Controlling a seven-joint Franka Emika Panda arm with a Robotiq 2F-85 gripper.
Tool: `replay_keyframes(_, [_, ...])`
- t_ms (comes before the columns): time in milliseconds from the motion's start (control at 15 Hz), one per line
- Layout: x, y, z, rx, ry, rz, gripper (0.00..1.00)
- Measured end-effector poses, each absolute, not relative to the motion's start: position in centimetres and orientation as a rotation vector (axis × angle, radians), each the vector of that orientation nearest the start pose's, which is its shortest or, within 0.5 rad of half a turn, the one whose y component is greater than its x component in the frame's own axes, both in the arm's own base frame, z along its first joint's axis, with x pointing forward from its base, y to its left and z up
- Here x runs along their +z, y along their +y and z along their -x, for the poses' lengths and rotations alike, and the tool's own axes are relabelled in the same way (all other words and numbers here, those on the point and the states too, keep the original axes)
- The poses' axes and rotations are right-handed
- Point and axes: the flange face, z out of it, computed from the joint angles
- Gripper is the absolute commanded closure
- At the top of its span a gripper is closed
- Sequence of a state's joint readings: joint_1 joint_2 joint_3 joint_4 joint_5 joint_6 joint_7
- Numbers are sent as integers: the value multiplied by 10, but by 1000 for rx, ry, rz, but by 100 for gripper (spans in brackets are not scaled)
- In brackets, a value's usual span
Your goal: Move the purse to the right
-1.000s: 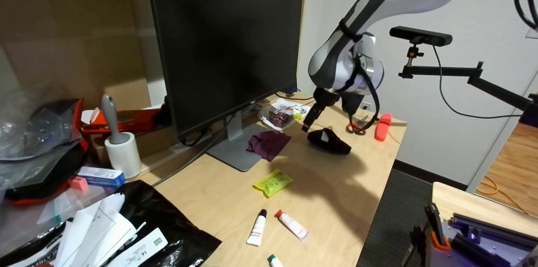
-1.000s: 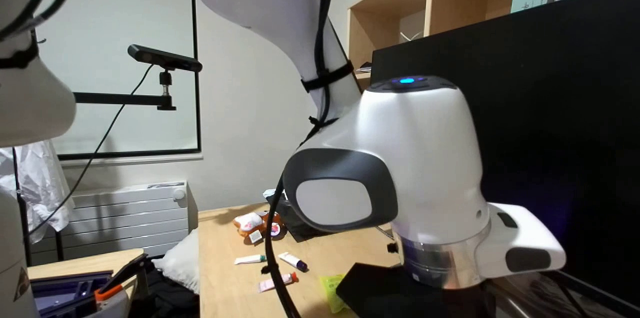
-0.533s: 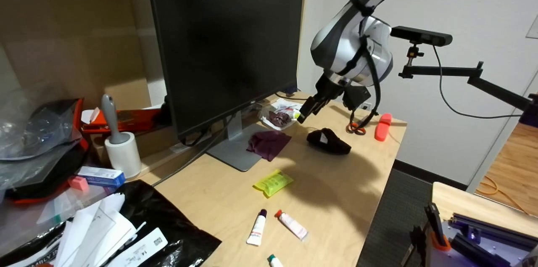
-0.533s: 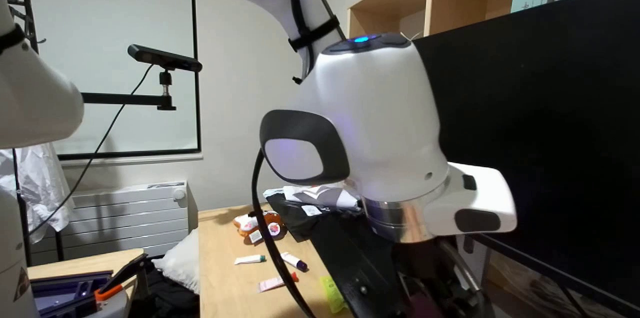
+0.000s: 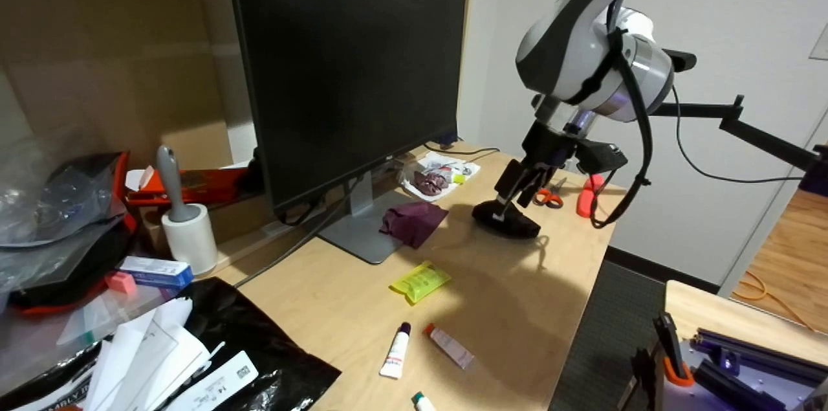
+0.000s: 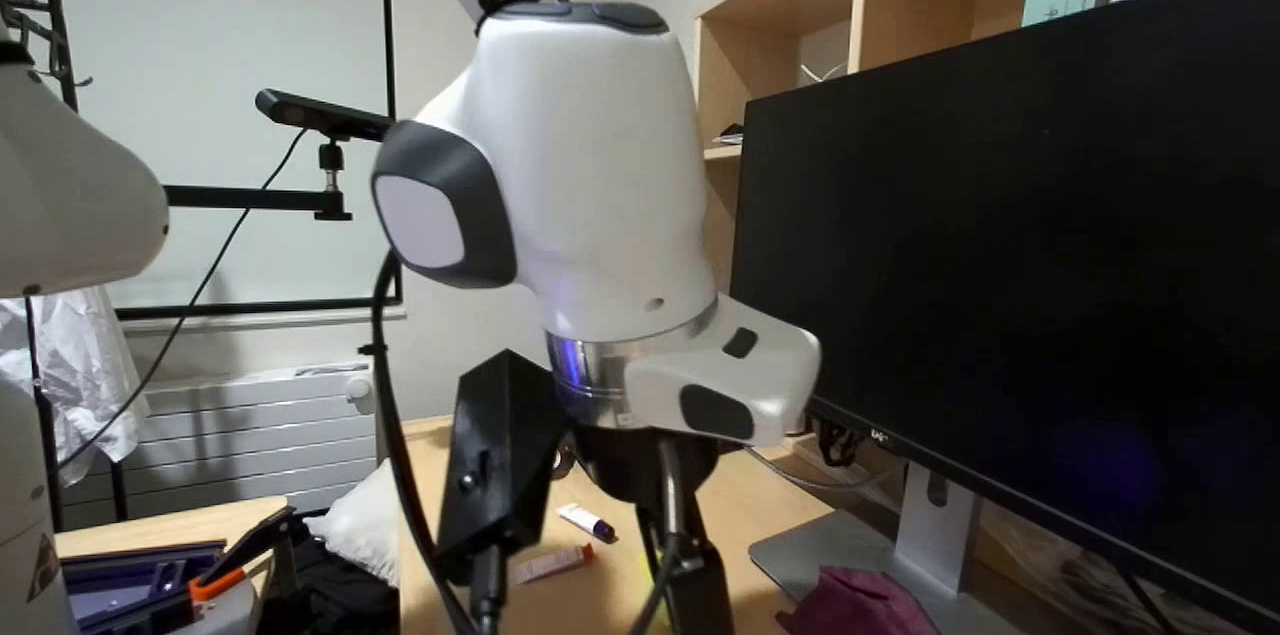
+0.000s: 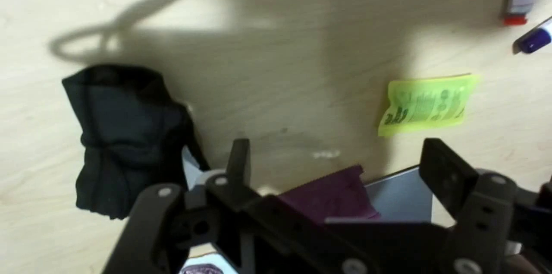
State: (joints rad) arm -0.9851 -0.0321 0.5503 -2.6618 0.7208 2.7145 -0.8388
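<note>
A black fabric pouch [image 5: 506, 219], which looks like the purse, lies on the wooden table in an exterior view. In the wrist view the black pouch [image 7: 133, 140] lies at the left, outside the span of the fingers, with a pale tag at its lower right edge. My gripper [image 5: 515, 197] is above the table by the pouch, its left finger overlapping the pouch's lower right part in that view. In the wrist view the gripper [image 7: 337, 153] has its fingers wide apart and nothing between them. The pouch is hidden behind the arm in an exterior view.
A monitor [image 5: 349, 68] stands along the table's back. A purple cloth [image 5: 414, 222] lies by its base. A yellow packet [image 5: 420, 281], several small tubes [image 5: 396, 351], orange-handled scissors [image 5: 548, 198] and a red case [image 5: 587, 196] are on the table. A white packet [image 5: 440, 175] lies behind the pouch.
The arm has swung away from the monitor, to the right in an exterior view, and the gripper has moved from beside the monitor to near the pouch. The pouch has not moved.
</note>
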Motion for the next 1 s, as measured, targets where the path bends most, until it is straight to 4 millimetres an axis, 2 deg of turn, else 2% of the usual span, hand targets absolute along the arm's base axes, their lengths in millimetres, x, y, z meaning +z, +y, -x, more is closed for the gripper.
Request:
replay_keyframes(267, [269, -153, -355, -203, 405, 2994, 0])
replay_keyframes(533, [290, -103, -364, -79, 403, 3064, 0])
replay_keyframes(667, [292, -83, -362, 6, 395, 3065, 0])
replay_keyframes(800, [292, -75, -361, 40, 394, 3066, 0])
replay_keyframes(1000, [292, -75, -361, 42, 397, 3065, 0])
